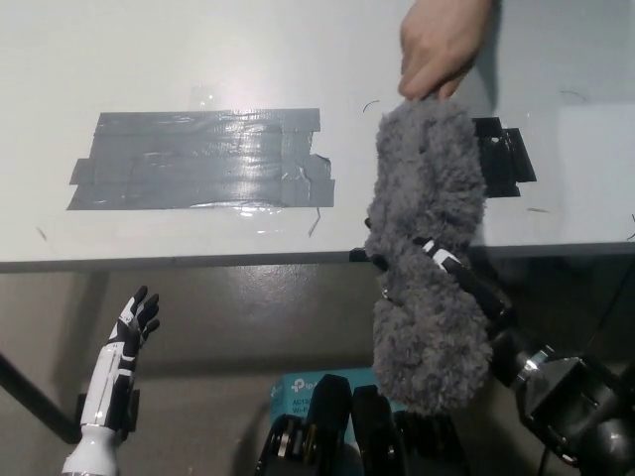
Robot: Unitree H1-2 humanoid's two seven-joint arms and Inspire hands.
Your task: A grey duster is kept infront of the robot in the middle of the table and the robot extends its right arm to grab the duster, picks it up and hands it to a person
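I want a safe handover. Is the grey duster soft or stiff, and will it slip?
The duster looks fluffy and probably light. Its pile bulges around the right hand, so it likely squashes easily. The person's hand holds its top end; slipping seems unlikely.

Only one piece of print is seen: white lettering on a teal box [303, 389] at the bottom edge, well below the fingers of the person's hand [440, 45]. The letters are cut off by dark shapes and cannot be read with certainty. No other text, number or sign can be made out.
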